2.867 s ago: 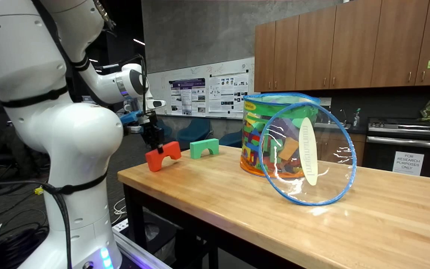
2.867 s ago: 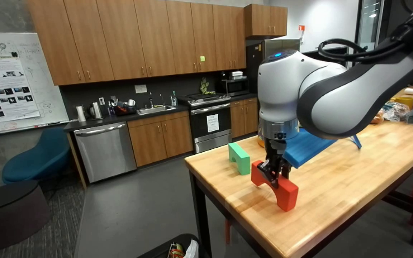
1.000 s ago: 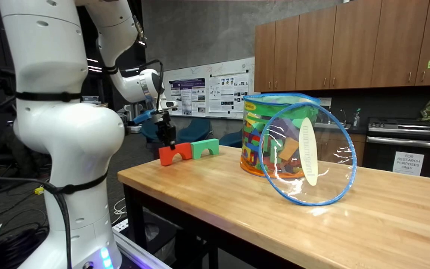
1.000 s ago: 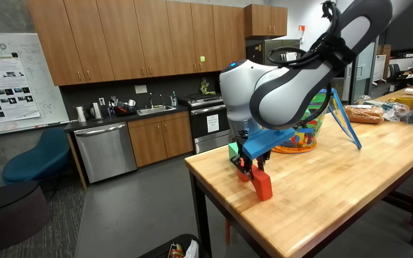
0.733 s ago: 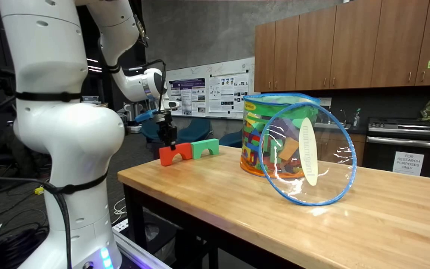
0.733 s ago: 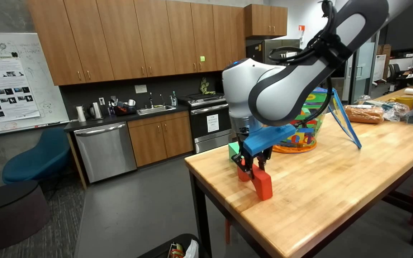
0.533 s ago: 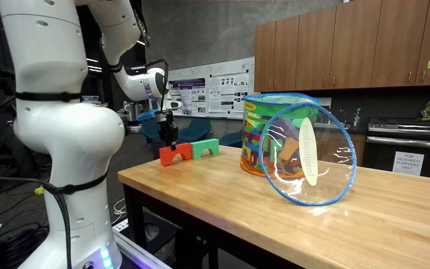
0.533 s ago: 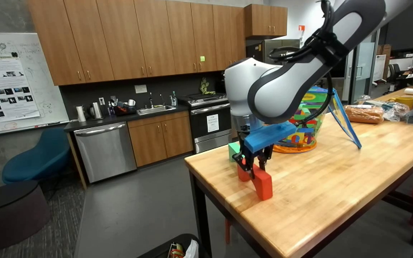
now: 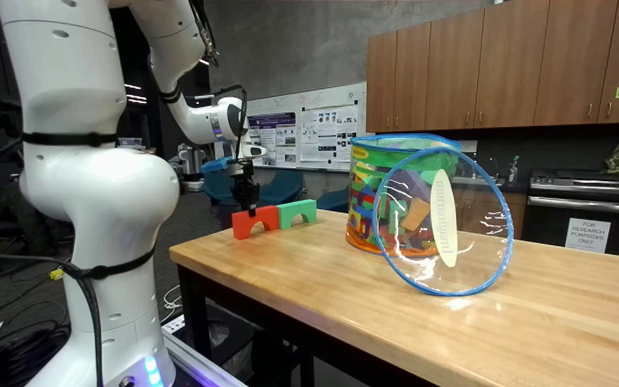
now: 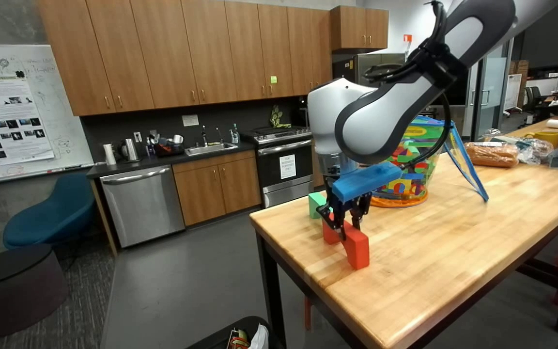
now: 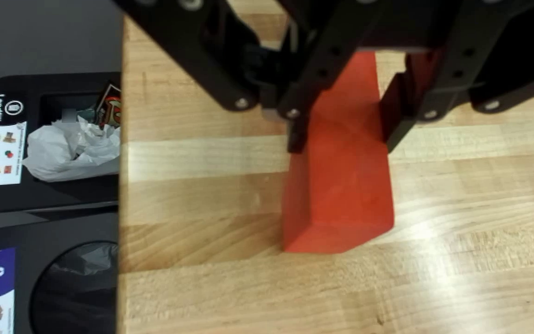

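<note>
A red arch block stands on its two legs at the table's end, seen in both exterior views. My gripper is shut on its top bar from above, with one finger against each long side. In the wrist view the gripper straddles the red block, whose near end projects past the fingertips. A green arch block of like shape stands end to end with the red one, looking in contact in an exterior view. Behind the gripper, the green block is partly hidden, so the joint between them is covered there.
A clear drum of coloured blocks stands farther along the wooden table, its blue-rimmed lid leaning in front. Bagged bread lies at the far part. Bins stand below the table edge.
Over about three seconds the gripper has brought the red block across the table up to the green one. In the last half second both blocks have shifted slightly together, away from the arm's base.
</note>
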Available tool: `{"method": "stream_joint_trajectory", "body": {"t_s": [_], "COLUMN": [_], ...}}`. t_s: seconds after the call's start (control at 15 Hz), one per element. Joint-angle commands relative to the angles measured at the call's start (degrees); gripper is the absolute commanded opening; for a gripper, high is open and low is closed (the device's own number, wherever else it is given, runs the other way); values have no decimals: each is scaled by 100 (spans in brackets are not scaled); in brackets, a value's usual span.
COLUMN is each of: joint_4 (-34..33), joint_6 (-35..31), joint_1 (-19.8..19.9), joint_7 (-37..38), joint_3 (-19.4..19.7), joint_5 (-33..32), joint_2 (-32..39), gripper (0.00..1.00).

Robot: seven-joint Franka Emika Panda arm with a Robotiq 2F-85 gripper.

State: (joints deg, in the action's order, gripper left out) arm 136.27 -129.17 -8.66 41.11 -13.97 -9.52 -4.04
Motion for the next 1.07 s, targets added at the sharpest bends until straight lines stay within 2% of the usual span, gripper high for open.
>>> {"method": "stream_joint_trajectory", "body": {"t_s": [0.0,0.33,1.0], "joint_4": [152,199,438], "joint_6": [-63,-113,-193], "joint_1": [31,68,191], "joint_7": [-93,-452,-1981], "joint_3": [156,313,571], "joint_5": [-7,153,265], "joint_2": [-59,-76,-257], "gripper": [15,15,15]}}
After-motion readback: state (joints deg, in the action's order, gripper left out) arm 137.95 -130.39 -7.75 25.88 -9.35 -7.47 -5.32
